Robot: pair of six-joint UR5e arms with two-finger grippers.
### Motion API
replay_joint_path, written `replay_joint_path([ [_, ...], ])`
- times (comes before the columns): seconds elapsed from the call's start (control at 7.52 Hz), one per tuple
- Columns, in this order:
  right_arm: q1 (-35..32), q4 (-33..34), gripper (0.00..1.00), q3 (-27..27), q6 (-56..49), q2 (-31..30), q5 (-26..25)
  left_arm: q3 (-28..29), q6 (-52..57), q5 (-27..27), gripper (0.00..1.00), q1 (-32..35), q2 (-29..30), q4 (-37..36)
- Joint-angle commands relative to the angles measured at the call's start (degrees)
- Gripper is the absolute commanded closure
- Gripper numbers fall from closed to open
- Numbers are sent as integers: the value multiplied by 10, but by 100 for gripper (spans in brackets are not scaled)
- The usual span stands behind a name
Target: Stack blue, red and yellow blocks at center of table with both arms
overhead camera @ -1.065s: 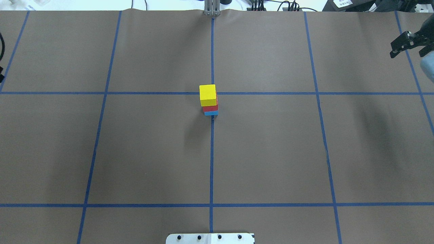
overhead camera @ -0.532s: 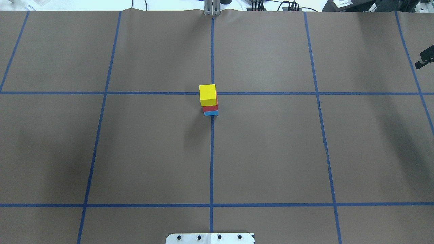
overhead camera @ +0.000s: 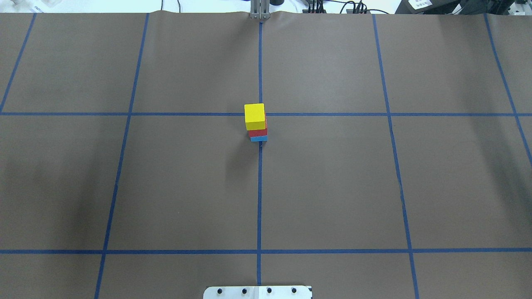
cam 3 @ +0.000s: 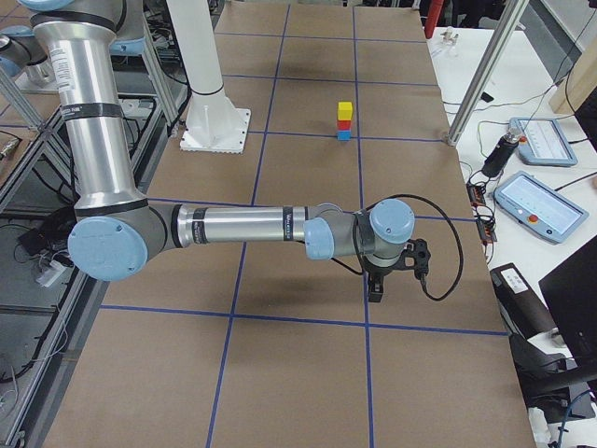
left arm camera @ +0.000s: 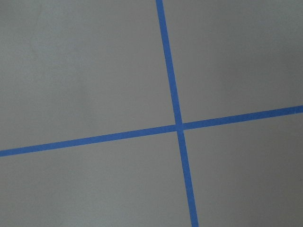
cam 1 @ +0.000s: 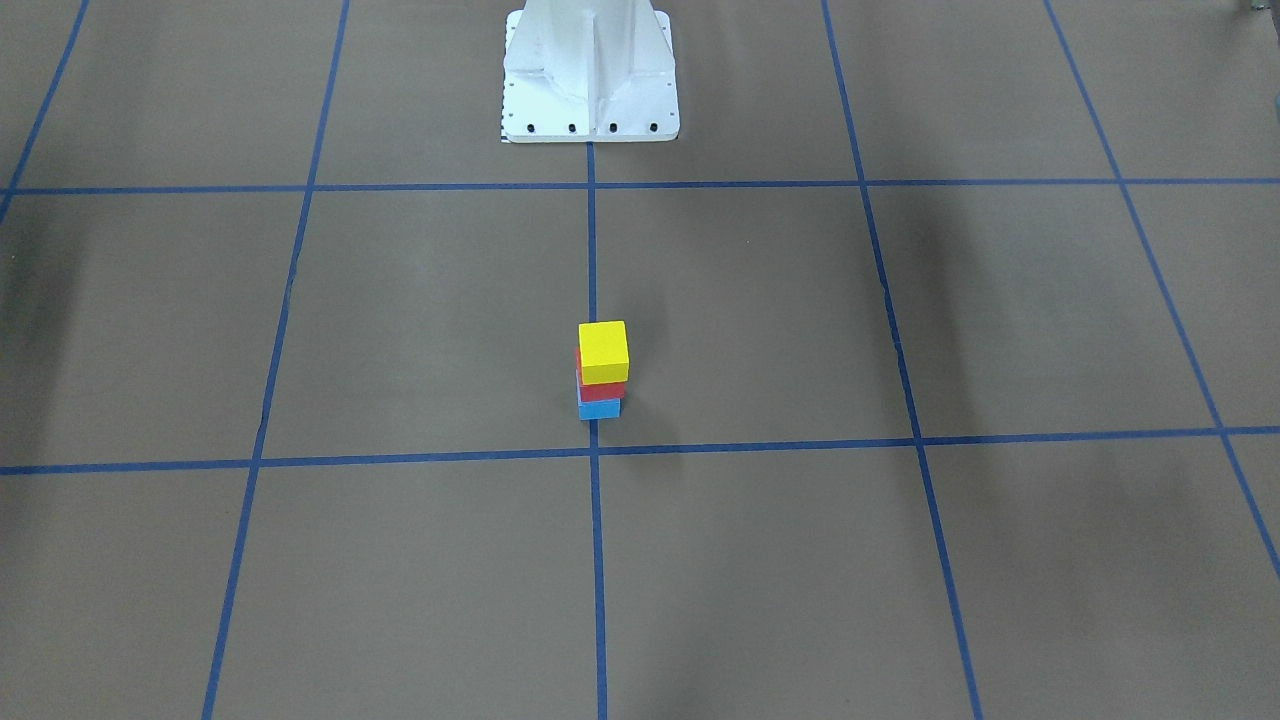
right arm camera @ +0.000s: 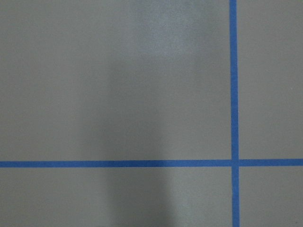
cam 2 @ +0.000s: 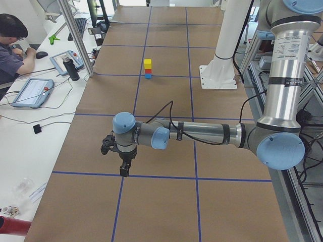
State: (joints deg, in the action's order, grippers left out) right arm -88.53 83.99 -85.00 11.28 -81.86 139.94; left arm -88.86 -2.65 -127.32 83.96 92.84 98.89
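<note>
The yellow block (overhead camera: 254,116) sits on top of the red block (overhead camera: 258,133), and the red block sits on the blue block (overhead camera: 258,138), which stands on the brown worktop (overhead camera: 332,187). The three make one upright stack in the middle of the worktop, well apart from all four edges. The stack stands on the long blue tape line (overhead camera: 259,199) that runs from the robot's edge to the opposite edge, just on the robot's side of a crossing tape line. In the front-facing view the yellow block (cam 1: 603,350) is shifted a little against the red block (cam 1: 602,390) and the blue block (cam 1: 599,409), so the sides are not fully even. Nothing touches the stack.

The left gripper (cam 2: 123,172) hangs over the worktop near its left end, pointing down, high above a crossing of tape lines and well apart from the stack (cam 2: 148,68). It shows only in the side view, so one cannot tell if its fingers are apart or together; nothing is seen between them. The right gripper (cam 3: 376,296) hangs in the same manner near the right end, also beside a tape crossing, and its state cannot be told either. Both wrist cameras show only brown paper and blue tape.

The white robot base (cam 1: 590,80) stands at the robot's edge. Past the opposite edge a person (cam 2: 11,43) sits at a side table with a tablet (cam 2: 31,92).
</note>
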Motion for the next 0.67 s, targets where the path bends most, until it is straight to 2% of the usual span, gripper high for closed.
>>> replay_joint_path([
  [0.0,-22,39,1,-9,-29,-9,3,-1,-1,-2,0,14,-1,-1],
  [0.27,-23,61,1,-17,-30,-9,3,-3,4,-56,0,46,-22,-1],
  [0.53,-22,61,1,-17,-30,-10,1,-29,5,-69,0,65,-26,-13],
])
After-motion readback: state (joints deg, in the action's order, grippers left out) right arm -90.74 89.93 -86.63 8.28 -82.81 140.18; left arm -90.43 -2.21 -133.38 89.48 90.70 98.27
